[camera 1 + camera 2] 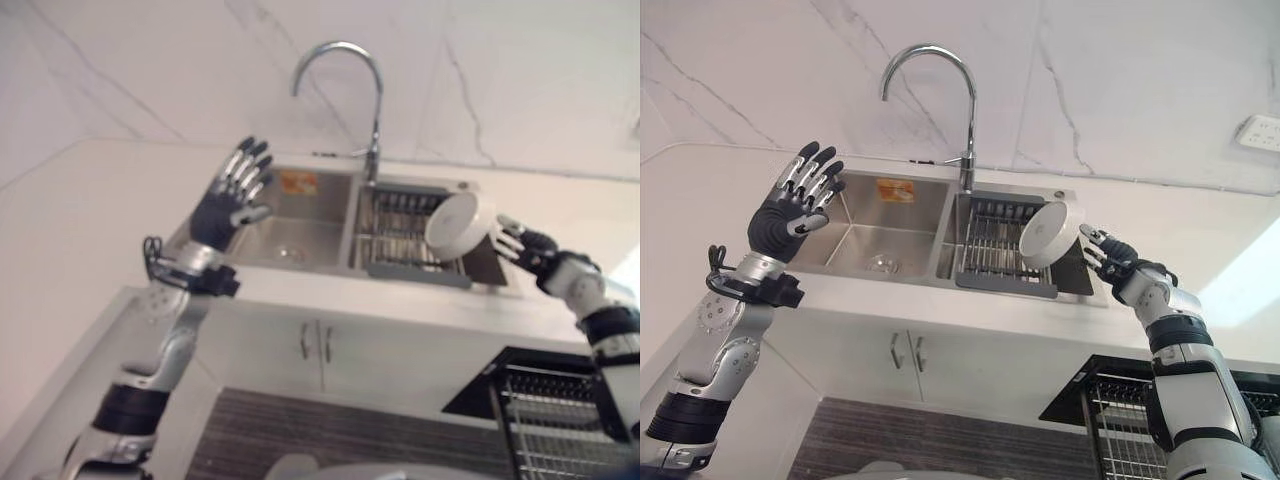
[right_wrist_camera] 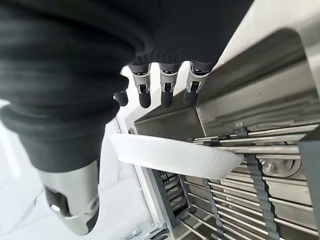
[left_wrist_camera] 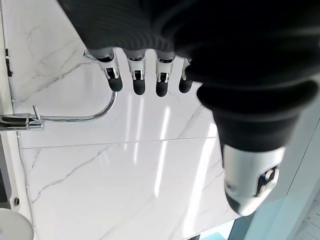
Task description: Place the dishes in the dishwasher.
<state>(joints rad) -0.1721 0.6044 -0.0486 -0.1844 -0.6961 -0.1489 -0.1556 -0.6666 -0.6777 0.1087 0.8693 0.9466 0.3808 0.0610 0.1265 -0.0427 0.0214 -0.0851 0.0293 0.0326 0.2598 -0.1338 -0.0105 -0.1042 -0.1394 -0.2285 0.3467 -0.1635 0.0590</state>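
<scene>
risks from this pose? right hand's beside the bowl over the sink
1. The right hand is open beside the white bowl, tilted on the drying rack; it may slip and fall into the sink.
2. The dishwasher rack sits low at the right, so the carry is long.

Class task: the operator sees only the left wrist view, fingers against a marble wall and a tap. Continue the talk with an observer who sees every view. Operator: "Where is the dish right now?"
Observer: The white bowl is beside the right hand, tilted on the sink rack.
Operator: Is my left hand over the sink too?
Observer: The left hand is raised, open and empty, beside the left basin.
Operator: Any sign of the dishwasher?
Observer: A pulled-out dishwasher rack shows at lower right, under the right arm.
</scene>
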